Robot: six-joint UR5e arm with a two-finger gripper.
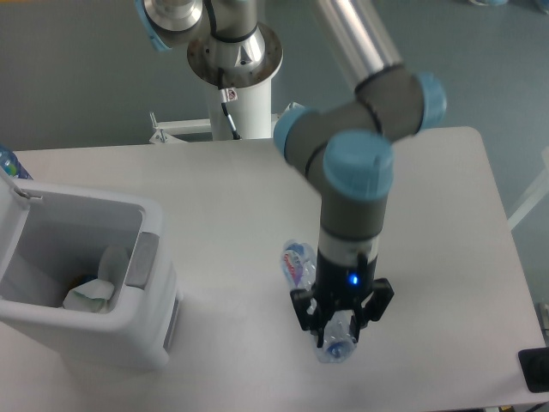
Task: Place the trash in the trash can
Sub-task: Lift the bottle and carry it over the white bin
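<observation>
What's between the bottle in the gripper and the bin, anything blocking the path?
Nothing visible. The gripper holds the plastic bottle above the table, and the stretch of tabletop between it and the trash can to the left shows no objects. The can's top is open, with the tissue inside.

Even, soft overhead light, faint shadows on table point(214, 197), slight blur, no glare
</observation>
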